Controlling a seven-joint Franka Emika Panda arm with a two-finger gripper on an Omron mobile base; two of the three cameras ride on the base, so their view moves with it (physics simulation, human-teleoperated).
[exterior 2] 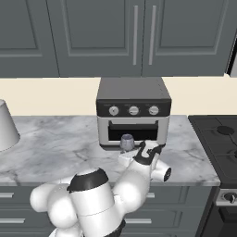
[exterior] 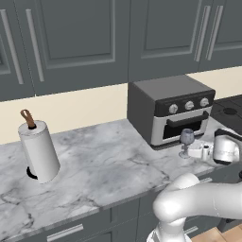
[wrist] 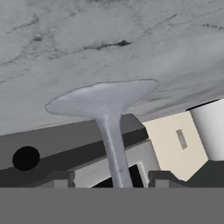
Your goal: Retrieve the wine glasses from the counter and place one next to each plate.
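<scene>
- Marble with grey veins covers the desk [exterior: 108, 160], under dark cupboards and a cream back wall.
- One wine glass [exterior: 186, 142] stands upright on that desk, just in front of the toaster oven [exterior: 170, 111] and near the desk's front edge; from the right side its bowl [exterior 2: 127, 141] shows against the oven door.
- The end effector [exterior: 202, 151] sits low beside the glass, at stem height. The hand camera shows the thin stem [wrist: 114, 153] rising between the two fingertips [wrist: 59, 178], with the flat round foot [wrist: 103, 97] beyond them.
- The jaws stand either side of the stem with gaps showing, so I cannot tell whether they have pinched it yet.
- Handling, as I judge it: light, rigid, smooth and breakable, top-heavy on a narrow stem. The stem is the sensible hold, squeezed gently and kept vertical so the glass does not slip or swing.
- Hard to make out: the robot's wrist covers the lower stem and foot from the right side, and the contact point is too small to read from the left.
- A paper towel roll [exterior: 38, 151] stands well apart to the left, and a stove [exterior 2: 217, 143] lies to the right.
</scene>
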